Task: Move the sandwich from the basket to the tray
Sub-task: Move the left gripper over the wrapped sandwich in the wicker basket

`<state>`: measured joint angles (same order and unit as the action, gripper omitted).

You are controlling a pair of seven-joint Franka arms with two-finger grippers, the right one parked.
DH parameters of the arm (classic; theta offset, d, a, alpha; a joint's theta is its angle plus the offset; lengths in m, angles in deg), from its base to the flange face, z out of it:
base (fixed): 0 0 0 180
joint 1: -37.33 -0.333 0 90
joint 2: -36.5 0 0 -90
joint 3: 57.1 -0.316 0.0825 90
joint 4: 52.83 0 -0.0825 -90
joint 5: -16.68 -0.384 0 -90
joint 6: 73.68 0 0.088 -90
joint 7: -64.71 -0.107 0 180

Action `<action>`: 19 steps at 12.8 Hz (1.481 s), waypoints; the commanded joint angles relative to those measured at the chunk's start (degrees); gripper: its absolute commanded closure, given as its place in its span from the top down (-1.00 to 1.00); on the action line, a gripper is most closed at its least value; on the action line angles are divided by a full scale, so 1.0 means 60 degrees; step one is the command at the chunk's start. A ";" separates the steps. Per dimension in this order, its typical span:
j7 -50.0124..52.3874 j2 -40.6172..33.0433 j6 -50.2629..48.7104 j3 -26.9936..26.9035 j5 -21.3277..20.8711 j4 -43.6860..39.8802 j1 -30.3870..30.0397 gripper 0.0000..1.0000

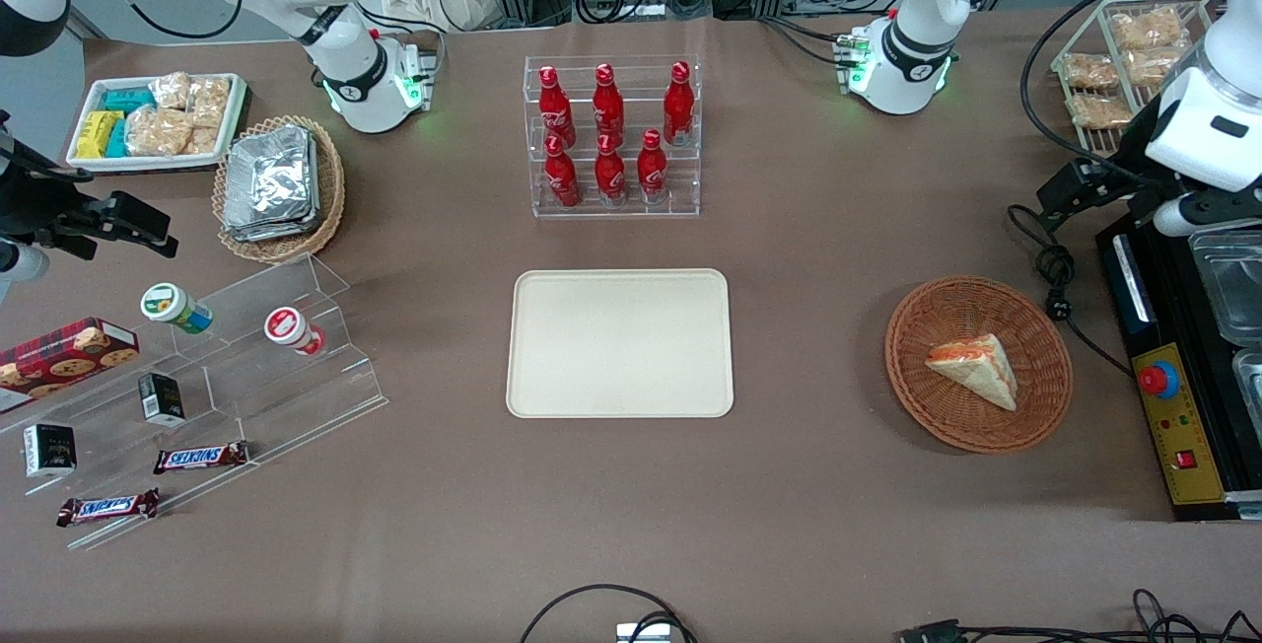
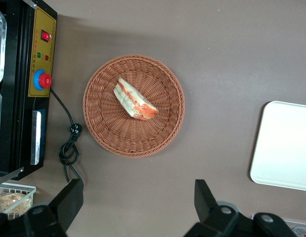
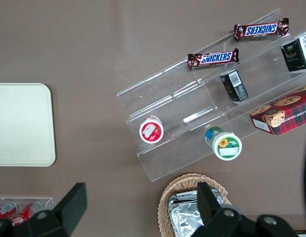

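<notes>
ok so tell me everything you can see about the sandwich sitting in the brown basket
The sandwich is a small triangular wedge of pale white bread with orange-red and green filling showing along its cut edge. It looks whole and lies on its side in the middle of the round reddish-brown wicker basket, resting on the weave and touching nothing else. The basket sits on the brown table toward the working arm's end, apart from the cream tray, which has nothing on it. The left arm's claw hangs open above the table beside the basket, clear of the sandwich.
</notes>
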<state>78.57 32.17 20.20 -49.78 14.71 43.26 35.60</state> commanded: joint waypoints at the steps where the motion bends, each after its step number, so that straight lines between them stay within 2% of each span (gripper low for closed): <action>1: 0.0614 0.0235 0.0274 0.0055 -0.0154 0.0246 -0.0165 1.00; 9: 0.6049 0.2740 0.2308 -0.0283 -0.0256 0.0290 -0.0048 1.00; 10: 0.6344 0.3062 0.2485 -0.0297 -0.0286 0.0290 -0.0106 1.00; 12: 0.6464 0.3677 0.2894 -0.0297 -0.1174 0.0334 -0.0136 1.00; 13: 0.6668 0.3956 0.3085 -0.0297 -0.1339 0.0334 -0.0136 1.00; 19: 0.7548 0.4398 0.3773 -0.0312 -0.1385 0.1034 -0.0121 1.00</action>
<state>121.61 59.06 40.46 -51.76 7.65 46.77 34.91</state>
